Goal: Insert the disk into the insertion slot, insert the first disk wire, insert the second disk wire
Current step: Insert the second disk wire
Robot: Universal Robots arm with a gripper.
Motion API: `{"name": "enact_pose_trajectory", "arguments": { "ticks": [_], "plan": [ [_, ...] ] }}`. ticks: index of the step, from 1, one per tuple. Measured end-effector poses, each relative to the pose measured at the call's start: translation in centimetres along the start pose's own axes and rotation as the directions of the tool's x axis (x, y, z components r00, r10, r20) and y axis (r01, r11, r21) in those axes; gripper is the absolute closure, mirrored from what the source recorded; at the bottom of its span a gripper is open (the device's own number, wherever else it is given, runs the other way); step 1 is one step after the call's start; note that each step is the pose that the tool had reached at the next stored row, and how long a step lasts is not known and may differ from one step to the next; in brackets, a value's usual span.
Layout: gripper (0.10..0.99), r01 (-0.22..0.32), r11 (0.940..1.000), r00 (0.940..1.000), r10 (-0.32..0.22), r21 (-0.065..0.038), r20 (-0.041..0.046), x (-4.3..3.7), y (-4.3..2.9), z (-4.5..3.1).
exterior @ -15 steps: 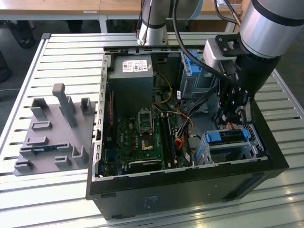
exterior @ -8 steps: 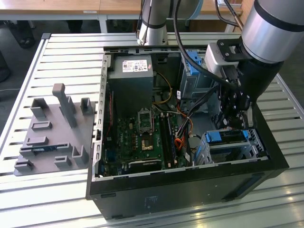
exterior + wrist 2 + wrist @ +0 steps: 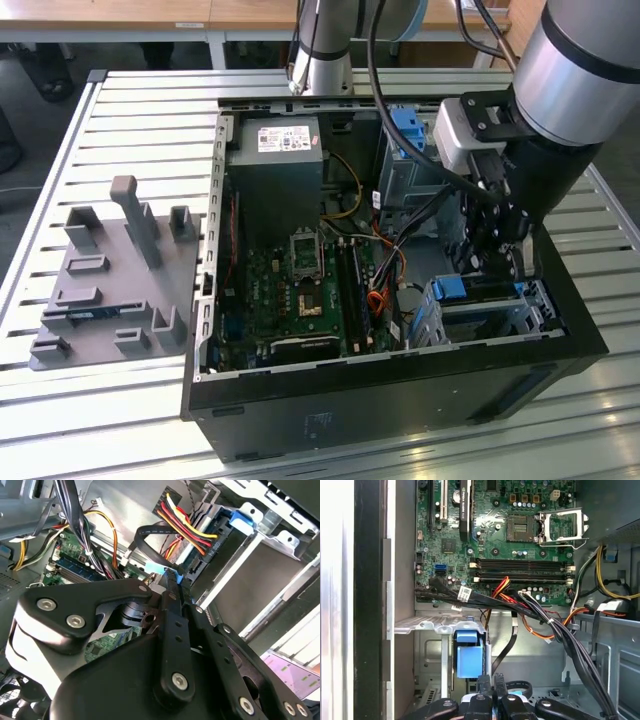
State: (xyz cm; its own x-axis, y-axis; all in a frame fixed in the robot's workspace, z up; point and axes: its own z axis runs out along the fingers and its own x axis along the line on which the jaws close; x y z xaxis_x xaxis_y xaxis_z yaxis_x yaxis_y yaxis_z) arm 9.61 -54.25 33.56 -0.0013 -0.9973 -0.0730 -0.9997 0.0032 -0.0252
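Note:
The disk (image 3: 487, 297) lies inside the insertion slot (image 3: 500, 322), a low grey metal cage at the case's near corner on the exterior view's right. Its blue carrier (image 3: 243, 520) shows at the end facing the motherboard. My gripper (image 3: 506, 262) hangs by the disk's other end. In both wrist views the black fingers (image 3: 172, 610) are shut on the blue-tipped plug of a flat black disk wire (image 3: 150, 531). A second disk wire, a black plug with red, yellow and black leads (image 3: 197, 537), sits against the disk's end. I cannot tell whether it is seated.
The open computer case (image 3: 400, 385) stands on a slatted table. A green motherboard (image 3: 520, 545) lies beside the cage, and a thick black cable bundle (image 3: 555, 630) crosses next to my gripper. A taller grey bay with a blue latch (image 3: 408, 130) stands behind. A grey fixture plate (image 3: 110, 280) lies on the exterior view's left.

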Motion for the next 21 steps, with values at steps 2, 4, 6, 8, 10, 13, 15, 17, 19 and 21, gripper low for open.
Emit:
{"name": "enact_pose_trajectory", "arguments": {
  "ticks": [2,4,6,8,10,13,15,17,19,21],
  "plan": [
    [0.937,0.0,1.0,1.0,0.0,0.0,0.0001,0.21,0.0,-0.01],
    [0.937,0.0,1.0,1.0,0.0,0.0,0.0001,0.37,0.0,-0.02],
    [0.937,0.0,1.0,1.0,0.0,0.0,0.0001,0.47,-0.01,-0.03],
    [0.937,0.0,1.0,1.0,0.0,0.0,0.0002,0.47,-0.12,-0.01],
    [0.937,0.0,1.0,1.0,0.0,0.0,0.0001,0.48,-0.24,0.01],
    [0.937,0.0,1.0,1.0,0.0,0.0,0.0002,0.52,-0.26,0.08],
    [0.937,0.0,1.0,1.0,0.0,0.0,0.0001,0.61,-0.28,0.11],
    [0.937,0.0,1.0,1.0,0.0,0.0,0.0002,0.76,-0.34,0.13],
    [0.937,0.0,1.0,1.0,0.0,0.0,0.0007,0.9,-0.4,0.13],
    [0.937,0.0,1.0,1.0,0.0,0.0,0.0008,1.0,-0.45,0.13]
  ]
}}
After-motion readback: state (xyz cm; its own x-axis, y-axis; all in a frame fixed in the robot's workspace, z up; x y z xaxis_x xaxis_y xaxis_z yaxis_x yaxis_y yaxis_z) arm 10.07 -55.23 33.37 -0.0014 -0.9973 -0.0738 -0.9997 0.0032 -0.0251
